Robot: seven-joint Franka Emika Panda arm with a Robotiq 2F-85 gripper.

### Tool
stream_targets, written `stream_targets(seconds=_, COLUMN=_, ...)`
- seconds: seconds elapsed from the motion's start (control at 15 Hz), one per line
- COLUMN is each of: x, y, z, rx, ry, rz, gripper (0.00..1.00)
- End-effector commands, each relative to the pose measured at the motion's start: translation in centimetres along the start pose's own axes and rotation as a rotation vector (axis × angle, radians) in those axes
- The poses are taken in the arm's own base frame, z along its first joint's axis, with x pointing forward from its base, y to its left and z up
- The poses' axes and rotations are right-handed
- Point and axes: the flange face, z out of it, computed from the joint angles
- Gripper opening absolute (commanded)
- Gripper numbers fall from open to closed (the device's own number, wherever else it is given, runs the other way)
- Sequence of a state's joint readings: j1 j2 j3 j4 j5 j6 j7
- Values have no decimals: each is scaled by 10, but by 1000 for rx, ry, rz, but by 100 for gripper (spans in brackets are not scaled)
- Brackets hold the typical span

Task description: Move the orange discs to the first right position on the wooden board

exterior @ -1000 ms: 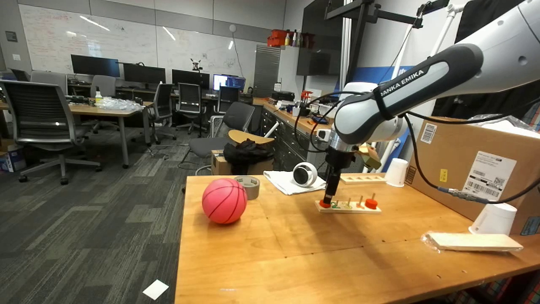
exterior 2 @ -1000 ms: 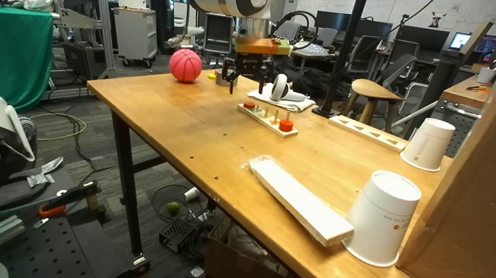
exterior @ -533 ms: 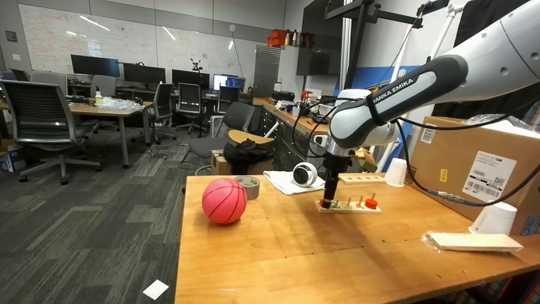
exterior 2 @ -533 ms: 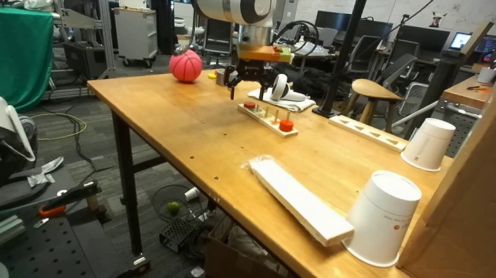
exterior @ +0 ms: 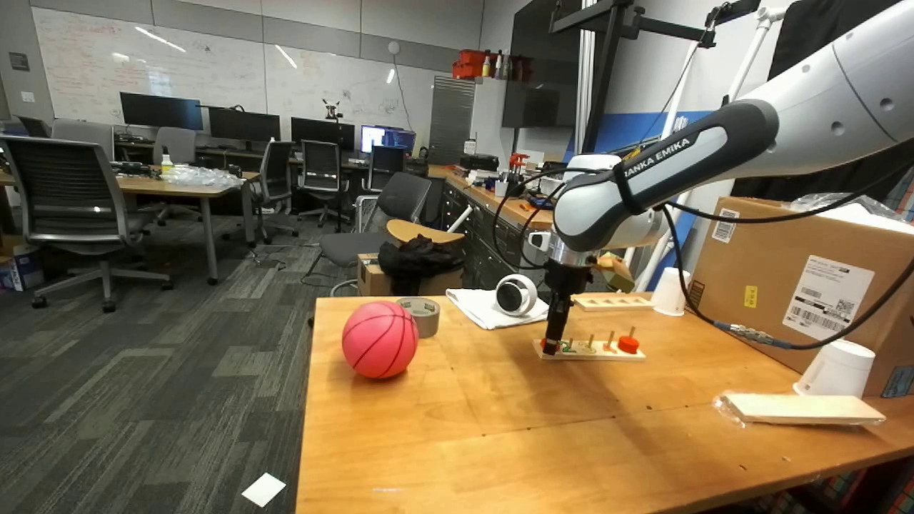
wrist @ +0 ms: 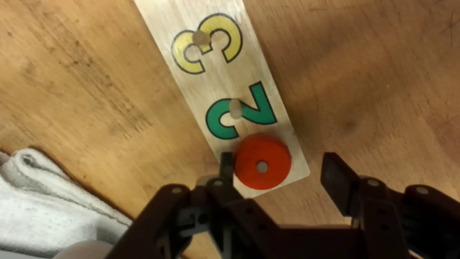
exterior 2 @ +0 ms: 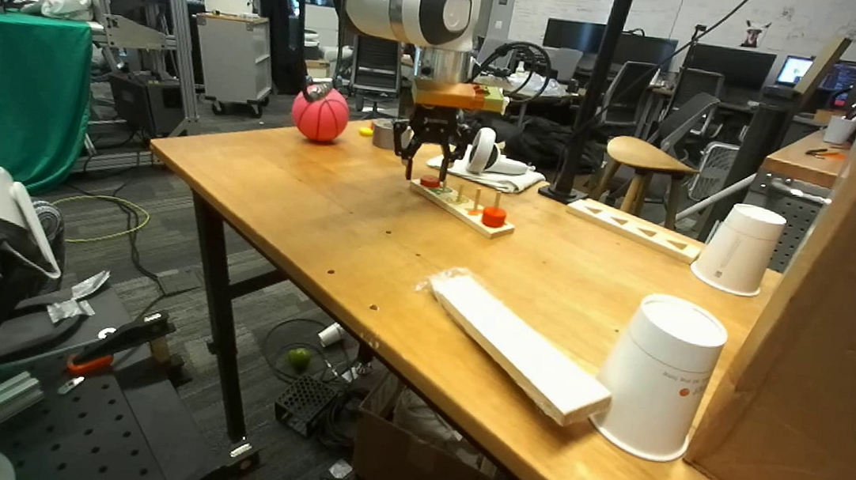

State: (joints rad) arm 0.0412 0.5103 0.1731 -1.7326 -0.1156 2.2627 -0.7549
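I'm in a robotics lab, part office: scribbled whiteboard point(exterior: 214, 78), monitors point(exterior: 245, 125) and wheeled chairs point(exterior: 75, 193) on the far side, my Franka arm point(exterior: 735, 132) near.

On the brown wooden desk point(exterior: 500, 442) in an exterior view, a black-seamed pink ball point(exterior: 380, 340) has a grey tape roll point(exterior: 427, 319) at two o'clock; at three from that lies a folded white cloth point(exterior: 477, 307) bearing a white ring-shaped device point(exterior: 517, 294). An upturned white paper cup point(exterior: 668, 293) has a brown cardboard box point(exterior: 775, 275) at three o'clock and, at four, another such cup point(exterior: 837, 370) with a pale plastic-wrapped slab point(exterior: 803, 409) at its seven.
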Motion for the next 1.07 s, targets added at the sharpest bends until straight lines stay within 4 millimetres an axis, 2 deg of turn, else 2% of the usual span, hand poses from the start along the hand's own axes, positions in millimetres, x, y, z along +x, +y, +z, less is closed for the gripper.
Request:
stream_targets(seconds=0.0, x=4, y=7, z=-5, rx=-8, ry=-13, rz=-16, gripper=35)
stream_targets(seconds=0.13, x=6, y=6, z=-5, rx=-9, ry=-13, rz=-19, gripper=19)
stream_targets(seconds=0.2, x=6, y=6, z=-6, rx=-11, ry=-12, rz=-20, gripper=17)
stream_targets(seconds=0.47, x=6, y=8, z=-14, rx=-28, ry=-7, rz=-19, gripper=17)
stream_targets(seconds=0.67, x=-4, y=18, z=-36, rx=-80, ry=-14, rz=-14, gripper=17)
stream_targets(seconds=0.87, x=-27, y=35, z=-64, rx=-138, ry=-20, rz=25, gripper=17)
stream_targets(seconds=1.0, x=-44, y=46, z=-75, rx=-159, ry=-25, rz=70, gripper=17)
